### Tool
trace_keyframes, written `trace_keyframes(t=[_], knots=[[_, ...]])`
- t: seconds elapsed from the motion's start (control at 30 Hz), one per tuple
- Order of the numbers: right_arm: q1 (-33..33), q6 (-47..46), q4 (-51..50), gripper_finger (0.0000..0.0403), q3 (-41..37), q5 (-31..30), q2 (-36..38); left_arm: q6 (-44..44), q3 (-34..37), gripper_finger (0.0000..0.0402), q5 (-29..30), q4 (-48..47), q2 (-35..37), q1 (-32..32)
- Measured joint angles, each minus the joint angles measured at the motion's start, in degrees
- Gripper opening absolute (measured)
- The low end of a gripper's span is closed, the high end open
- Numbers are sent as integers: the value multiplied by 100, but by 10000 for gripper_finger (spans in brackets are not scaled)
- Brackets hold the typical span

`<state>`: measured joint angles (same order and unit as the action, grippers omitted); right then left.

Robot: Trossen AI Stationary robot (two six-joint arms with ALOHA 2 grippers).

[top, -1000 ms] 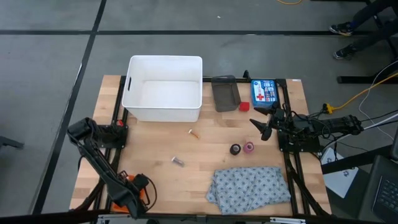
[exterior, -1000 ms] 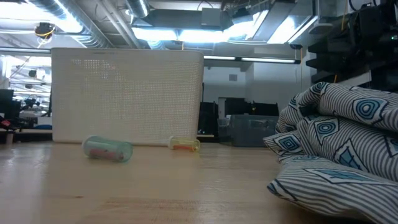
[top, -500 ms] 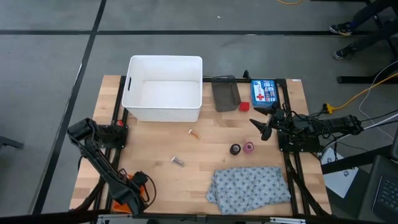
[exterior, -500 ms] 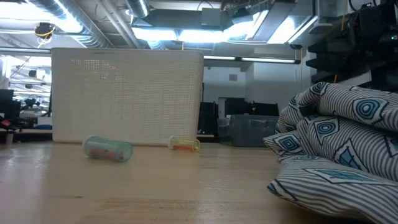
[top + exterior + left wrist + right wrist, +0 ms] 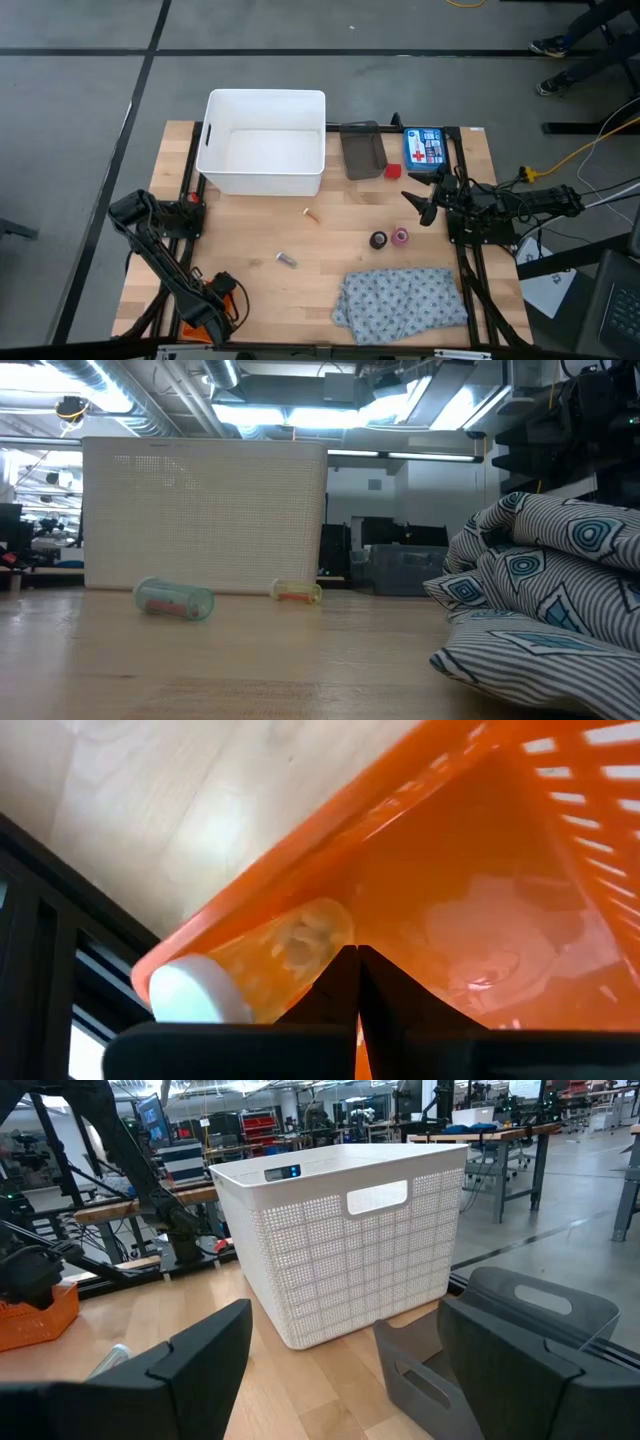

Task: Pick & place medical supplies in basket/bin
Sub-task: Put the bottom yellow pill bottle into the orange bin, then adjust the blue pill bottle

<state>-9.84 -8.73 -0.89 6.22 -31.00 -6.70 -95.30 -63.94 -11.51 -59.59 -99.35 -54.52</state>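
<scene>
The small orange basket [image 5: 226, 296] sits at the table's near left corner, and my left gripper [image 5: 212, 308] is down on it, fingers shut. In the left wrist view the basket [image 5: 470, 920] fills the picture, and an amber vial with a white cap [image 5: 250, 970] lies at its rim. My right gripper [image 5: 425, 207] hovers open at the table's right side. The dark roll [image 5: 378, 239] and pink roll [image 5: 400, 236] lie side by side. The red block [image 5: 393, 171], two small vials [image 5: 313, 214] [image 5: 287, 260] and the grey dotted cloth [image 5: 400, 300] rest on the wood. My left gripper comes at the orange basket from above, slanting down, its shut fingers [image 5: 335, 990] at the basket's inner wall [image 5: 400, 920] near a corner. The fingers hide the place of contact, so which part they pinch cannot be told.
A large white tub [image 5: 263, 155] stands at the far side, with a grey tray [image 5: 362, 150] and a blue first-aid box [image 5: 424, 148] to its right. Bare wood lies between the tub and the cloth. In the low view the cloth [image 5: 540, 600] bulks on the right.
</scene>
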Motion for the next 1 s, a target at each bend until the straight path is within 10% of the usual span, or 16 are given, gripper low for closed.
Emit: trace_keyframes(t=[1.0], knots=[[2, 0, -2, 318, 0, 0, 0, -222, -112, 4, -4, 545, 157, -90]])
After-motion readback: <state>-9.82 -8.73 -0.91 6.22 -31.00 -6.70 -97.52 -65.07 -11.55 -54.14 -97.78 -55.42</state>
